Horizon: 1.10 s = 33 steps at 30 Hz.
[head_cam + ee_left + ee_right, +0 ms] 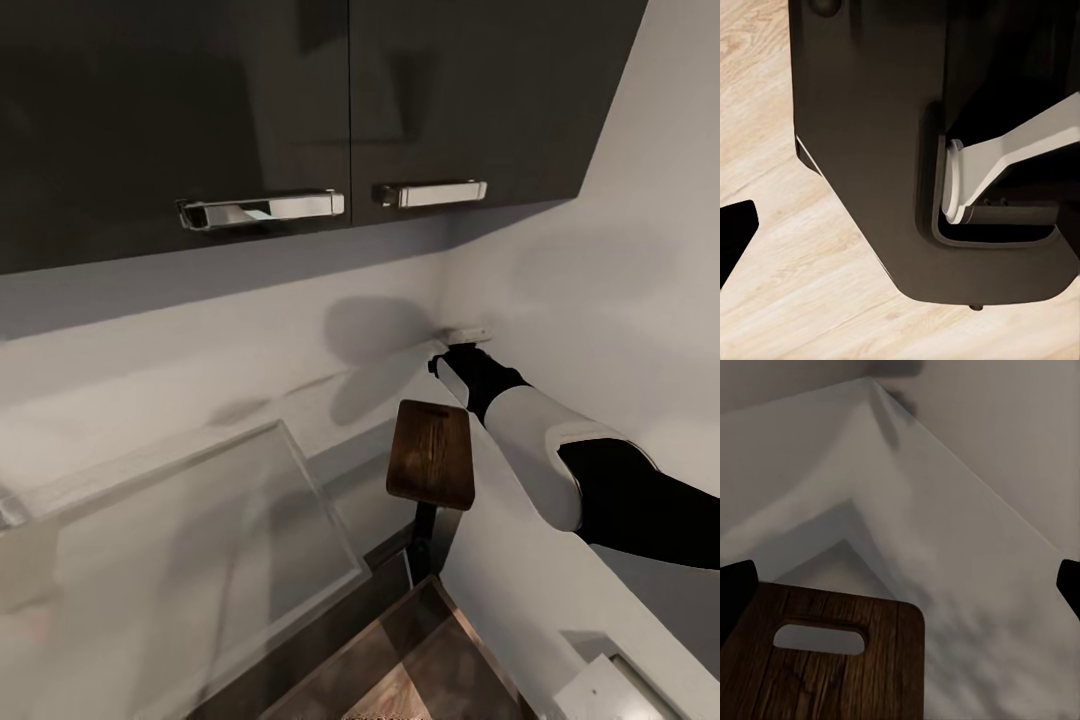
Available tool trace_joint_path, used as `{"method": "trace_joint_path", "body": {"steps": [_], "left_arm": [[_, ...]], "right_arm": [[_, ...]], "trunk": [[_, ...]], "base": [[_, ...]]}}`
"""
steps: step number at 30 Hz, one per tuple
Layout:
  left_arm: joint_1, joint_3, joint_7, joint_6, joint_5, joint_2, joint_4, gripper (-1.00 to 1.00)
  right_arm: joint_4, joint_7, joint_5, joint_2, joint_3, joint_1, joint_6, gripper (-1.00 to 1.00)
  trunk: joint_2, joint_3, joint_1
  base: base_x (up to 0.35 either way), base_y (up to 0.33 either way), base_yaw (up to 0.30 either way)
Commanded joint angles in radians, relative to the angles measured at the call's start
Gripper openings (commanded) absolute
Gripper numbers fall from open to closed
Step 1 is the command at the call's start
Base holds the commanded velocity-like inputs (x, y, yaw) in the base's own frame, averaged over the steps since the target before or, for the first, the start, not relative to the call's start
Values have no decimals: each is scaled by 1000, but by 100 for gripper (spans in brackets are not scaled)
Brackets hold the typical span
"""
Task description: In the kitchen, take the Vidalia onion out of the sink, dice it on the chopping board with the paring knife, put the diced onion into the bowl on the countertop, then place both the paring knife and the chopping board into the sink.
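Cabinets [300, 100] with shiny bar handles hang dark and big up on the grey wall [250, 340]. Under them the pale grey desk [982, 607] runs into a corner. The right arm [540, 450] reaches toward that corner.

The chopping board [430, 455] is brown wood, and its slot handle is at the end nearest the corner. It sits just beside the right arm. I cannot tell if it lies flat on the desk or is held up by something.

The right claw [900, 585] has its two dark tips spread wide, one on each side of the board's handle end, and it grips nothing. The left claw [735, 236] hangs low over the wooden floor [810, 300] by the robot's own dark base [870, 150]. I cannot tell if it is open or closed.

I think the job is not finished, because the board does not look like it is in a sink yet. From here I cannot say if the onion is cut.
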Motion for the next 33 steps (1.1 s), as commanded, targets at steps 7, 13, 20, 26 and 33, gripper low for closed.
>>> {"method": "trace_joint_path", "body": {"steps": [7,13,20,26,33], "left_arm": [[0,-6,8,-2,7,1,-1,100],[0,-6,8,-2,7,1,9,100],[0,-6,8,-2,7,1,11,100],[0,-6,8,-2,7,1,11,100],[0,-6,8,-2,7,1,18,100]], "right_arm": [[-1,-4,-1,-2,8,-1,9,100],[-3,-4,-1,-2,8,-1,9,100],[-3,-4,0,-6,7,-1,9,100],[-3,-4,-1,-19,7,-1,8,100],[-4,-4,-2,-23,7,-1,8,100]], "trunk": [[-2,-13,1],[-2,-23,1],[-2,-34,1],[-2,-44,1],[-2,-55,1]], "base": [[0,0,0],[0,0,0],[0,0,0],[0,0,0],[0,0,0]]}}
